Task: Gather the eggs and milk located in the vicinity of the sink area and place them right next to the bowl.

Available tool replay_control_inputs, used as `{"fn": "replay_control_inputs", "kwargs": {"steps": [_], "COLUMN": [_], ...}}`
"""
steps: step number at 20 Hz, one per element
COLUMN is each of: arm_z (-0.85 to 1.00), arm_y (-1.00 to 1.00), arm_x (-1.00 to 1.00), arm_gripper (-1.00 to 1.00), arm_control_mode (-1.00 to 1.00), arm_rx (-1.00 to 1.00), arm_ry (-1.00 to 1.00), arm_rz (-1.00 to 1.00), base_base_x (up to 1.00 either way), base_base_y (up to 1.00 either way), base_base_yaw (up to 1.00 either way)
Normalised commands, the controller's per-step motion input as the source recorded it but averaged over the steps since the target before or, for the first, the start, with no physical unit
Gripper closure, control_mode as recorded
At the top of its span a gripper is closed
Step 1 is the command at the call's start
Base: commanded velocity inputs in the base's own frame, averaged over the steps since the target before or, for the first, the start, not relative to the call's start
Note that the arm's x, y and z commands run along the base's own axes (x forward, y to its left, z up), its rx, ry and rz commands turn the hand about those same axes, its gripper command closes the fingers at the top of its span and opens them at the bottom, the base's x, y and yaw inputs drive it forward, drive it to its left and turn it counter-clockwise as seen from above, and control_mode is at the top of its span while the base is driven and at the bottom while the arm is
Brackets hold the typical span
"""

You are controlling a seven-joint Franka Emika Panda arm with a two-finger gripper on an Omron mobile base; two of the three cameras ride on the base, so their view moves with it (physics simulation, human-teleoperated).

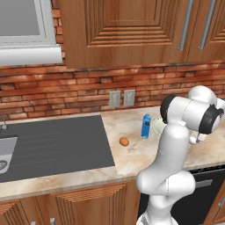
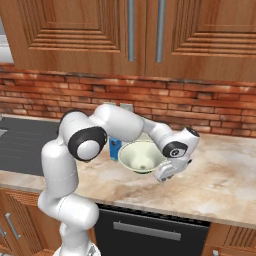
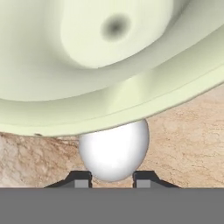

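- In the hand view the white egg sits between the two dark finger tips, one tip at each lower flank; the gripper looks closed on it, the tips against its sides.
- The top of the white egg goes under the outer wall of the bowl, whose pale greenish-cream rim crosses the view just above it; whether egg and bowl touch, I cannot tell.
- Marbled counter shows on either side of the egg below the bowl's rim.
- In the right base view the gripper is low at the near right edge of the bowl, just above the counter; the fingers themselves are too small there to make out.
- The arm rises from the base, bends at a high shoulder, then reaches right and down across the far side of the bowl, with the wrist folded so the hand points back toward the bowl.
- The milk stands upright just left of the bowl, close beside it.
- The orange-brown egg lies on the counter between the sink and the milk, nearer than the carton and apart from it.
- The sink takes up the left of the counter, its steel fitting at the far left end.
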Motion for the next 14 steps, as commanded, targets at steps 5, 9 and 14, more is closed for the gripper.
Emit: {"fn": "replay_control_inputs", "kwargs": {"steps": [5,9,14], "arm_z": [-0.01,0.00,0.00], "arm_y": [0.08,0.00,0.00], "arm_x": [0.03,0.00,0.00], "arm_gripper": [1.00,1.00,-1.00], "arm_control_mode": [-1.00,-1.00,-1.00], "arm_rx": [0.00,0.00,0.00], "arm_ry": [0.00,0.00,0.00], "arm_rz": [0.00,0.00,0.00], "base_base_x": [0.00,0.00,0.00], "base_base_y": [0.00,0.00,0.00], "base_base_yaw": [0.00,0.00,0.00]}}
